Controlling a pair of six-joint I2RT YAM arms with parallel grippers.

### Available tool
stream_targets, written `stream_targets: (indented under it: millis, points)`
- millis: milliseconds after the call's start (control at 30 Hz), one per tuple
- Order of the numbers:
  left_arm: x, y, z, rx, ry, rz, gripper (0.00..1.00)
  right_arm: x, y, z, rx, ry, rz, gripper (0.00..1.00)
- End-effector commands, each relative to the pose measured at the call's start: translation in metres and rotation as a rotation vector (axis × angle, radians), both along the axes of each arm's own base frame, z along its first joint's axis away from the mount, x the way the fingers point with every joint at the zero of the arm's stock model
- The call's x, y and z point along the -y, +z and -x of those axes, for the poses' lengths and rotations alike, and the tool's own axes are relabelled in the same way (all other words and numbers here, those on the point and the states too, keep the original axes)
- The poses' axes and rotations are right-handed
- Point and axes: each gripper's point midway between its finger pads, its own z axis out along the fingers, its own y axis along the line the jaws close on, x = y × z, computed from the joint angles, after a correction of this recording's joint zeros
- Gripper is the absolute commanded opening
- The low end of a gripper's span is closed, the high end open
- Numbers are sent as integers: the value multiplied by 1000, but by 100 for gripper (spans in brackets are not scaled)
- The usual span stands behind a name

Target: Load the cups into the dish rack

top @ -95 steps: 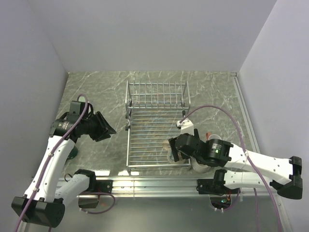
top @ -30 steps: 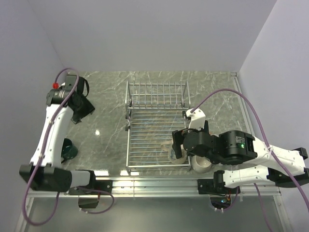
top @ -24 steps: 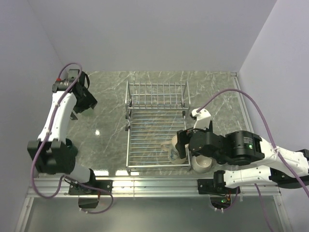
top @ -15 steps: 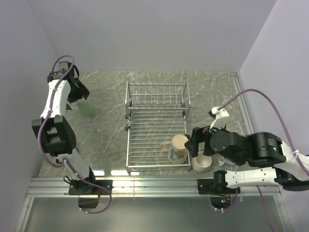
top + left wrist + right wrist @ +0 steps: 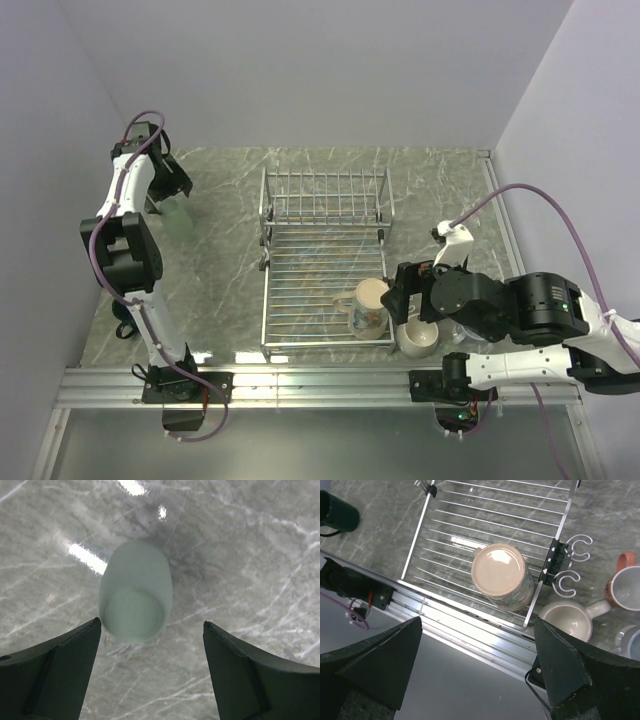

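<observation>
The dish rack [image 5: 310, 265] [image 5: 470, 525] stands mid-table. A tan cup [image 5: 368, 305] [image 5: 500, 575] sits bottom-up in its near right corner. My right gripper [image 5: 398, 303] [image 5: 477, 621] hovers open just right of and above that cup, holding nothing. At the far left a light green cup [image 5: 178, 217] [image 5: 136, 597] stands on the table, seemingly bottom-up. My left gripper [image 5: 168, 188] [image 5: 151, 624] is open above it, fingers clear of it. A cream-white cup [image 5: 418, 337] [image 5: 567, 622], a salmon-red cup [image 5: 625, 587] and a pale blue cup [image 5: 630, 642] stand right of the rack.
A dark teal cup [image 5: 337, 511] stands on the table left of the rack, near the front rail [image 5: 320, 378]. Walls close in the far left corner by my left arm. Two wire hooks [image 5: 572, 562] stick out from the rack's right side.
My left gripper swung into the far left corner and opened, and the light green cup now stands free. My right gripper pulled up, away from the tan cup in the rack.
</observation>
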Motion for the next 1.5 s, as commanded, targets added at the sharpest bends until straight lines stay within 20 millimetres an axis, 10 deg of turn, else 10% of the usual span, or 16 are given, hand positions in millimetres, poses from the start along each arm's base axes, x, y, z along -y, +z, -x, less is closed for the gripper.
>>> stream_targets:
  millis: [0,333,433,600,833,1067,1467]
  points:
    - [-7,0,-14,8,2,-28,88,9,-4,-4,13,-26,81,100]
    - [-7,-27,-21,-42,-7,-8,85,11,-5,-6,16,-50,91,100]
    - [-5,-32,-22,-50,-15,5,66,10,-5,-7,20,-56,92,100]
    - [3,-22,-23,-26,-40,37,6,6,-5,-9,27,-52,108,100]
    - [42,48,-3,171,-109,190,0,-11,2,-14,73,-21,85,100]
    - [147,109,79,425,-278,587,0,-52,23,-25,166,77,102,100]
    - [209,168,221,572,-561,559,0,-95,39,-55,162,164,-17,100]
